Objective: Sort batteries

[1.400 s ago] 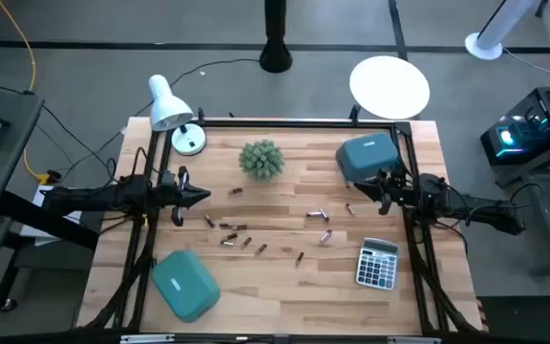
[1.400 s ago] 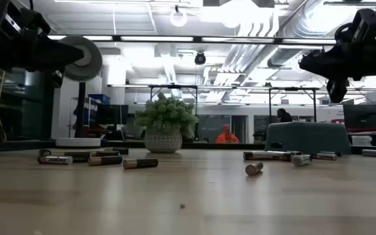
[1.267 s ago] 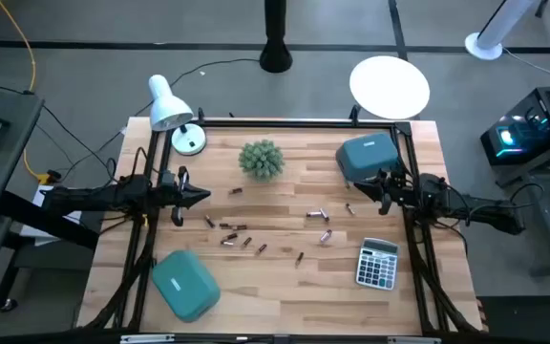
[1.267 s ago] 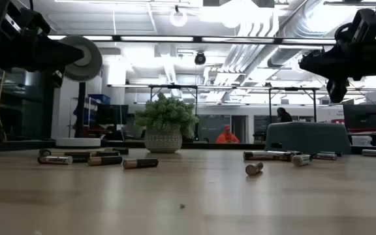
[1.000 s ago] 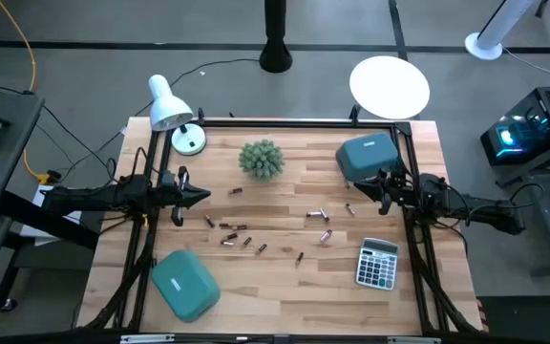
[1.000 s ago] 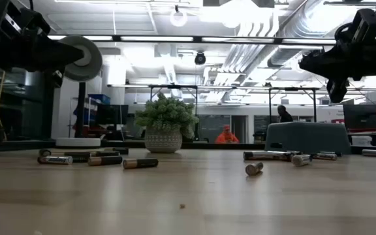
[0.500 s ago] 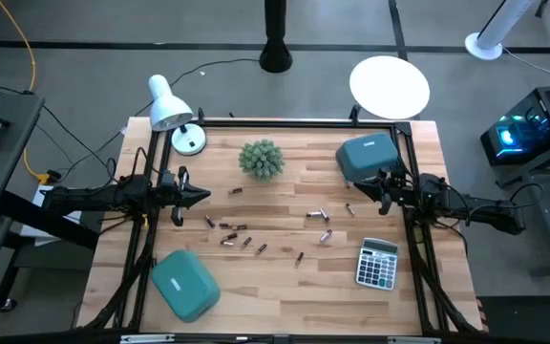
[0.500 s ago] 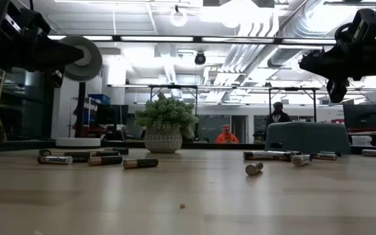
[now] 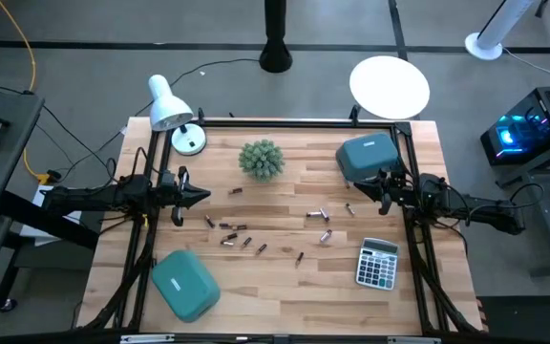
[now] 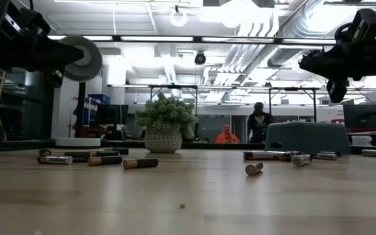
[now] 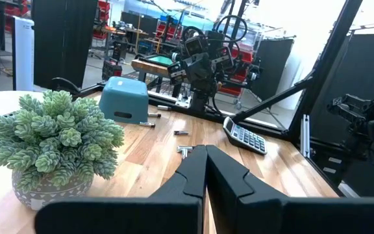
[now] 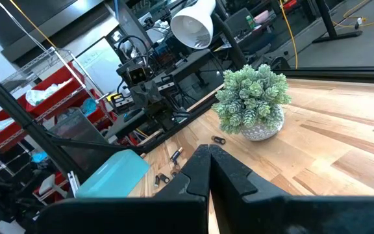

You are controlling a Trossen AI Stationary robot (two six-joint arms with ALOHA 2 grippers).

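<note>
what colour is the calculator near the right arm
Grey with a dark display, clearest in the high view: calculator.

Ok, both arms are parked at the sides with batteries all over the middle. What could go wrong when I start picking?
The batteries lie packed close, so a grab may nudge neighbours. One end-on battery could roll. The left gripper and right gripper are shut; open them before descending.

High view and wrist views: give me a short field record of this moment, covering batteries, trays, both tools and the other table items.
batteries: loose batteries scattered across mid-table, none in a tray
trays: one teal tray at the near left, another teal tray at the far right
left tool: left tool shut, empty, above the table's left side
right tool: right tool shut, empty, by the far-right tray
other items: plant, lamp, calculator
</note>
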